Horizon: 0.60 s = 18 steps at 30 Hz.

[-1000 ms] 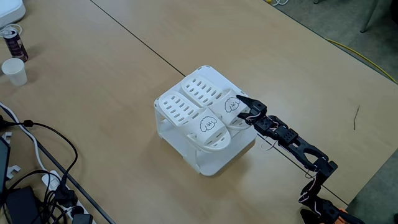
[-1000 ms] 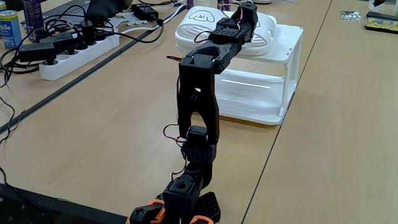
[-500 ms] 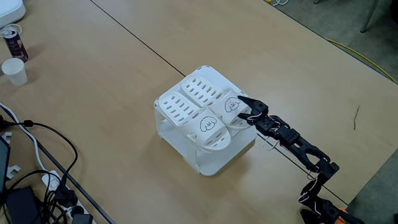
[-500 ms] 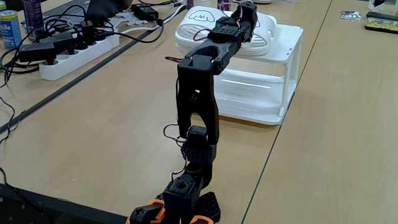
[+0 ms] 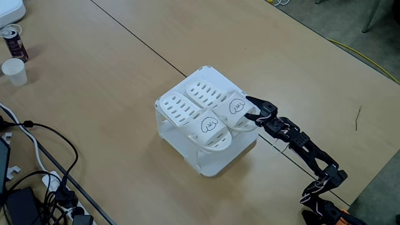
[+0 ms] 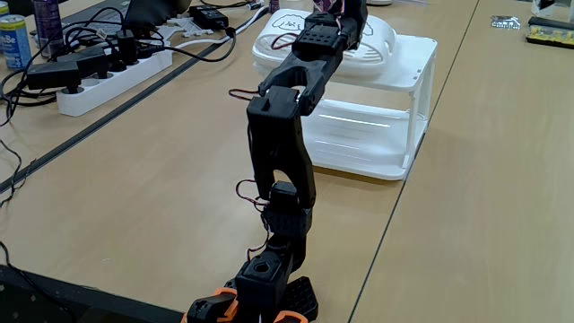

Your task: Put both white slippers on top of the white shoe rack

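Note:
Both white slippers lie side by side on the flat top of the white shoe rack [image 5: 215, 164], toes toward the arm. The left slipper [image 5: 187, 114] and the right slipper [image 5: 212, 95] each show a small black face on the strap. My black gripper [image 5: 248, 108] is open at the toe of the right slipper, its fingers spread just off the strap and holding nothing. In the other fixed view the arm [image 6: 280, 135] reaches up and covers part of the slippers [image 6: 381, 36] on the shoe rack [image 6: 408, 99].
A paper cup [image 5: 14, 72] and a can [image 5: 14, 42] stand at the far left. Cables [image 5: 44, 162] lie along the table's lower left, and a power strip [image 6: 108, 76] lies left of the arm. A dark seam [image 5: 137, 39] crosses the table.
The gripper has drawn back a little to the right, off the right slipper's strap, and the arm's elbow has shifted. Both slippers stayed on the rack.

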{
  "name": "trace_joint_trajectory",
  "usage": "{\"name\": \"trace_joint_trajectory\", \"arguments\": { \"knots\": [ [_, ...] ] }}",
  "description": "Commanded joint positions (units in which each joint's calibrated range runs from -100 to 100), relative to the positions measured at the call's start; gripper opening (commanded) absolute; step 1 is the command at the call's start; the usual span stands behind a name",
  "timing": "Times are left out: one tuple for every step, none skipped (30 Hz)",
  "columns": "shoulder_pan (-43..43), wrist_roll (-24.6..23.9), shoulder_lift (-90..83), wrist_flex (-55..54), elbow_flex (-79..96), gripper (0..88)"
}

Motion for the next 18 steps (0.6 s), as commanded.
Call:
{"name": "trace_joint_trajectory", "arguments": {
  "knots": [
    [0.45, 0.42, -7.34, 0.06, 3.01, 32.6],
    [0.53, 0.42, -7.93, 0.06, 4.54, 32.6],
    [0.53, 0.42, -8.43, 0.06, 6.25, 32.6],
    [0.53, 0.42, -9.02, 0.06, 7.97, 32.6],
    [0.53, 0.42, -9.61, 0.06, 9.59, 32.6],
    [0.53, 0.42, -10.28, 0.06, 10.94, 32.6],
    [0.53, 0.42, -11.04, 0.06, 12.12, 32.6],
    [0.53, 0.42, -11.80, 0.06, 13.20, 32.6],
    [0.53, 0.42, -12.56, 0.06, 13.74, 32.6],
    [0.53, 0.42, -13.40, 0.06, 14.19, 32.6],
    [0.53, 0.42, -14.15, 0.06, 14.37, 32.6],
    [0.53, 0.42, -15.00, 0.06, 14.46, 32.6],
    [0.53, 0.42, -15.84, 0.06, 14.55, 32.6],
    [0.53, 0.42, -16.68, 0.14, 14.73, 32.6],
    [0.53, 0.42, -17.44, 0.14, 14.82, 32.7],
    [0.53, 0.42, -18.11, 0.23, 14.82, 32.7],
    [0.53, 0.42, -18.70, 0.23, 14.82, 32.7],
    [0.53, 0.42, -19.20, 0.23, 14.82, 32.7]
  ]
}}
